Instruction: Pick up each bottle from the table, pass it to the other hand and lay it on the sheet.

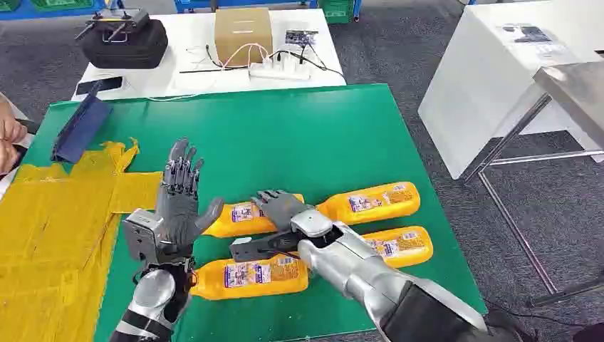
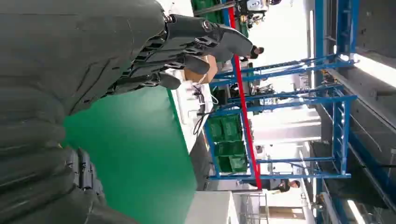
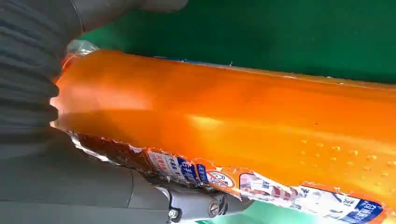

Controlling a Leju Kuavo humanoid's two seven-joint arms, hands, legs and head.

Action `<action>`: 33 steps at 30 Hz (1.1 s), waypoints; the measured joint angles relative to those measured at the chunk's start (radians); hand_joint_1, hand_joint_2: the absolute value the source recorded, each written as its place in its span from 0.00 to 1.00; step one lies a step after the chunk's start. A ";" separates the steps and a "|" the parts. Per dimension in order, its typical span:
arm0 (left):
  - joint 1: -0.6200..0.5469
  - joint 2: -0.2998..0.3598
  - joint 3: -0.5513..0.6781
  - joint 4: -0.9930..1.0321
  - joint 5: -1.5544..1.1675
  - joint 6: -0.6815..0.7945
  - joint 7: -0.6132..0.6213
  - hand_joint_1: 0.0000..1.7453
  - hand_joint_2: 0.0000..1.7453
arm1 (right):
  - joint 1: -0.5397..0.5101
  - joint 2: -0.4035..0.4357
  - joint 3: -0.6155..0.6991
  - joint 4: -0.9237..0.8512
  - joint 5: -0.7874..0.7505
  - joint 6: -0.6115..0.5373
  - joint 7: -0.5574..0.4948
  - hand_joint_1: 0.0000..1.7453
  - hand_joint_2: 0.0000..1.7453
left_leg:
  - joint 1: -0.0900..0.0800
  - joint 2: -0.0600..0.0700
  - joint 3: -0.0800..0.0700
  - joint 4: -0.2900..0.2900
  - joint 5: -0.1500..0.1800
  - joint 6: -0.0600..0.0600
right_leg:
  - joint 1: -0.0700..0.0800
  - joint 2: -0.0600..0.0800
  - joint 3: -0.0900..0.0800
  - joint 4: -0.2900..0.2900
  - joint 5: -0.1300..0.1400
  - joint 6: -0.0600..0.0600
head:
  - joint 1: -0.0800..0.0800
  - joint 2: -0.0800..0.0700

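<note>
Several orange bottles with printed labels lie on the green table (image 1: 285, 135). My right hand (image 1: 281, 208) lies over the one nearest the middle, bottle (image 1: 238, 217), with fingers on its far side and thumb on its near side. Up close that bottle (image 3: 243, 126) sits between my thumb (image 3: 191, 207) and the fingers, still down on the green surface. Other bottles lie at the back right (image 1: 374, 201), front right (image 1: 399, 246) and front (image 1: 249, 276). My left hand (image 1: 178, 196) is raised beside them, fingers (image 2: 187, 42) spread upward and holding nothing. The yellow sheet (image 1: 50, 228) covers the table's left part.
A person's hand (image 1: 8, 135) rests at the left edge, near a dark blue flat object (image 1: 78, 128). Behind the green table, a white table carries a cardboard box (image 1: 242, 32), a power strip (image 1: 281, 70) and a black case (image 1: 121, 39). A metal table (image 1: 570, 92) stands to the right.
</note>
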 measured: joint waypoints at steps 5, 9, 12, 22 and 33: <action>0.000 0.000 0.001 0.000 0.000 0.000 -0.001 0.00 1.00 | -0.004 0.000 0.010 0.005 0.001 0.000 0.001 0.00 1.00 | 0.000 0.000 0.001 0.000 0.000 0.000 | 0.000 0.000 0.001 0.000 0.000 0.000 | 0.000 0.000; 0.000 0.000 0.008 -0.001 0.010 0.021 -0.007 0.00 1.00 | -0.004 0.001 0.014 0.008 0.011 0.000 0.011 0.23 1.00 | 0.000 0.000 0.001 0.000 0.000 0.000 | 0.000 0.000 0.001 0.000 0.000 0.000 | 0.000 0.000; 0.001 0.001 0.032 -0.016 0.030 0.049 -0.018 0.00 1.00 | -0.004 0.000 0.025 0.013 0.032 -0.002 0.037 1.00 1.00 | 0.000 0.000 0.001 0.000 0.000 0.000 | 0.000 0.000 0.001 0.000 0.000 0.000 | 0.000 0.000; 0.035 0.004 0.127 -0.116 0.061 0.098 -0.036 0.00 1.00 | 0.014 -0.015 0.038 0.023 0.070 -0.208 0.095 1.00 1.00 | 0.000 0.000 0.001 0.000 0.000 0.000 | 0.000 0.000 0.002 0.000 0.000 0.000 | 0.000 0.000; 0.099 0.005 0.186 -0.205 0.050 0.114 -0.037 0.00 1.00 | 0.077 -0.052 -0.043 0.011 0.082 -0.728 0.075 1.00 1.00 | 0.000 0.000 -0.001 0.000 0.000 0.000 | 0.000 0.000 0.000 0.000 0.000 0.000 | 0.000 0.000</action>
